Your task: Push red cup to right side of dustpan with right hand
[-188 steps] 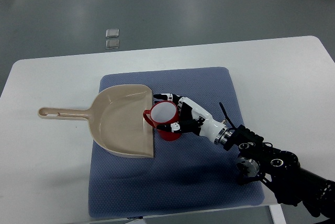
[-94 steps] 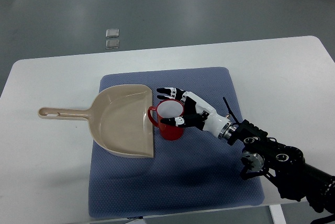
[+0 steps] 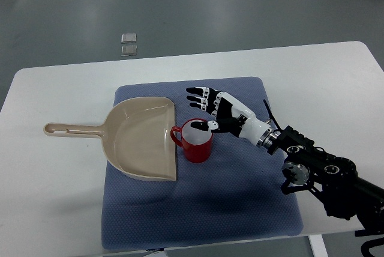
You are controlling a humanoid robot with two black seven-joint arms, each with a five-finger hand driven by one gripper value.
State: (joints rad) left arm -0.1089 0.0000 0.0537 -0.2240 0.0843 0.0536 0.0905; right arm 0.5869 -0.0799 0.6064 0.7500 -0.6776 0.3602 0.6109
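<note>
On the blue mat (image 3: 240, 197), the red cup (image 3: 195, 143) stands upright just off the dustpan (image 3: 141, 137) at its 3 o'clock edge, handle toward the pan. At the cup's 2 o'clock, the right hand (image 3: 217, 108) has its fingers (image 3: 195, 95) spread and grips nothing, thumb over the cup's rim.
</note>
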